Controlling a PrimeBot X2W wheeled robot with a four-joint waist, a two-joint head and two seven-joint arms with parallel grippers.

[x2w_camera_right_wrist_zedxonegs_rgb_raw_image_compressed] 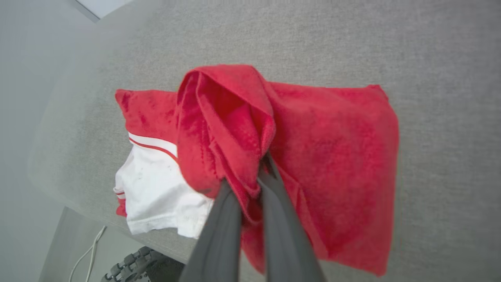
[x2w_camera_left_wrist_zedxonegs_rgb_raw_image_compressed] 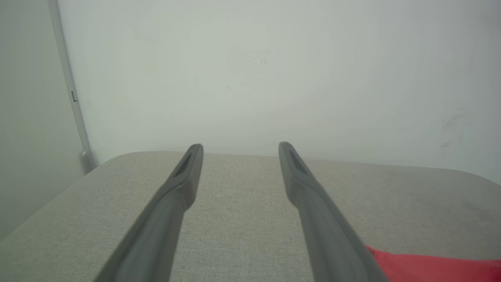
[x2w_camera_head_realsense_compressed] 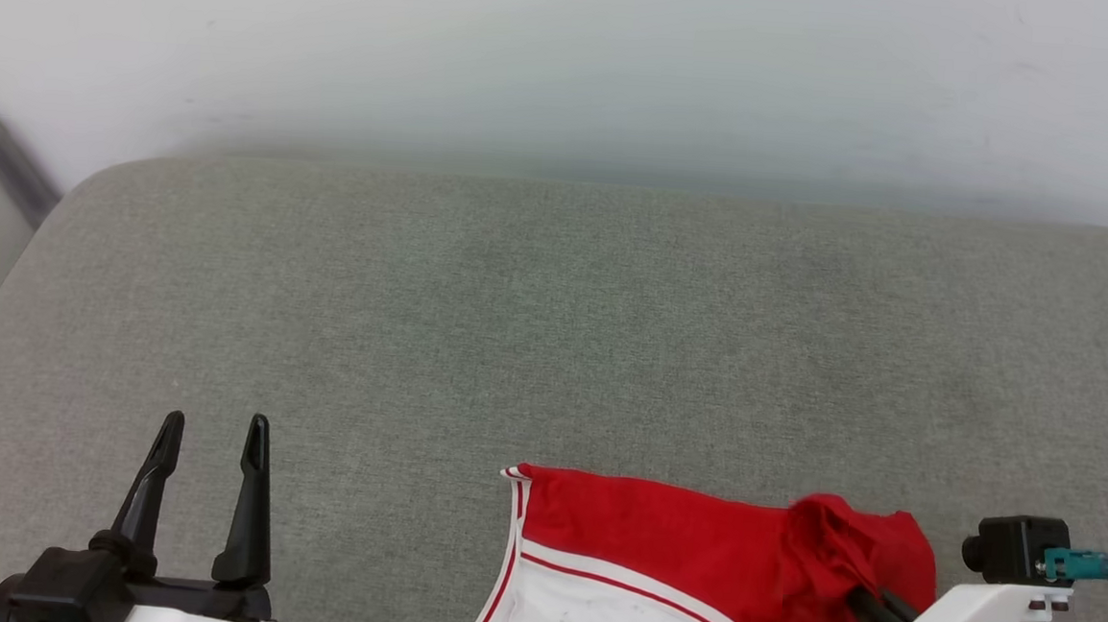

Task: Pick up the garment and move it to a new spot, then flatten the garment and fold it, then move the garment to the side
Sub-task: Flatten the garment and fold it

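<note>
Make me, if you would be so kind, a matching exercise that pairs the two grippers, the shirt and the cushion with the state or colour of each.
Things:
1. left gripper
2. right gripper
3. shirt
4. cushion

States:
A. grey woven cloth
B. shut on a bunch of red cloth
C. open, holding nothing
D. red and white, lying by the near edge

Pairs: 1-C, 2-B, 3-D, 4-A
</note>
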